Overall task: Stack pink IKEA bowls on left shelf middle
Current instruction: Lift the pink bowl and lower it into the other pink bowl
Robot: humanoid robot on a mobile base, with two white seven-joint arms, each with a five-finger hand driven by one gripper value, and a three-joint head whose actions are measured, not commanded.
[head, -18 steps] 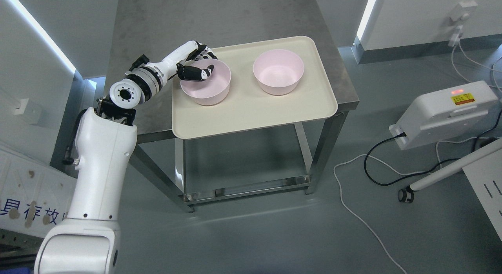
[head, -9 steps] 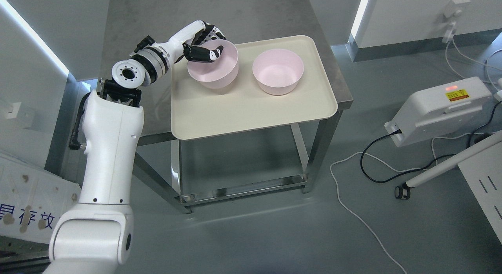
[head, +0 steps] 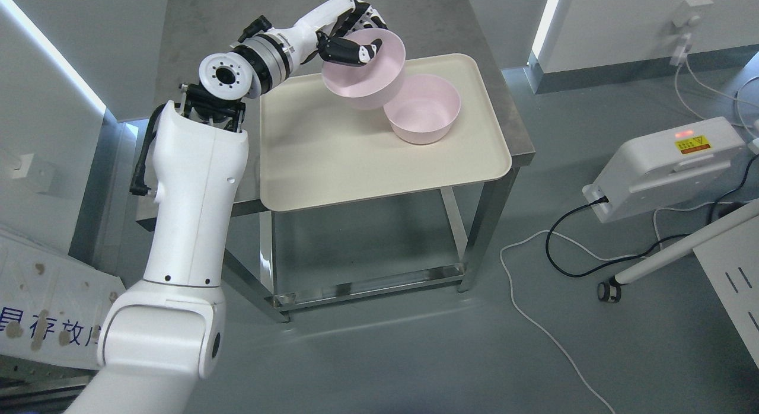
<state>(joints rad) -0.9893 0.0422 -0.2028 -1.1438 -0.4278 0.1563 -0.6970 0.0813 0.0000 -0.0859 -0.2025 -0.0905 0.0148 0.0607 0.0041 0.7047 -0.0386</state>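
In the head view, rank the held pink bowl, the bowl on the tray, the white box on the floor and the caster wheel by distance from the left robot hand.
From the left robot hand:
1. Held pink bowl, gripped at its rim.
2. Bowl on the tray, just right.
3. White box, floor, far right.
4. Caster wheel, lower right.

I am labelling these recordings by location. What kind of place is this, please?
Probably a robotics lab or test room, not a home kitchen: a bare steel table holds only a cream tray, cables trail across a grey floor, and a white device with a warning sticker sits nearby.

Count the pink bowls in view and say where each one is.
2. One round pink plastic bowl is held tilted above the cream tray by the left hand; the other pink bowl sits on the tray's right side.
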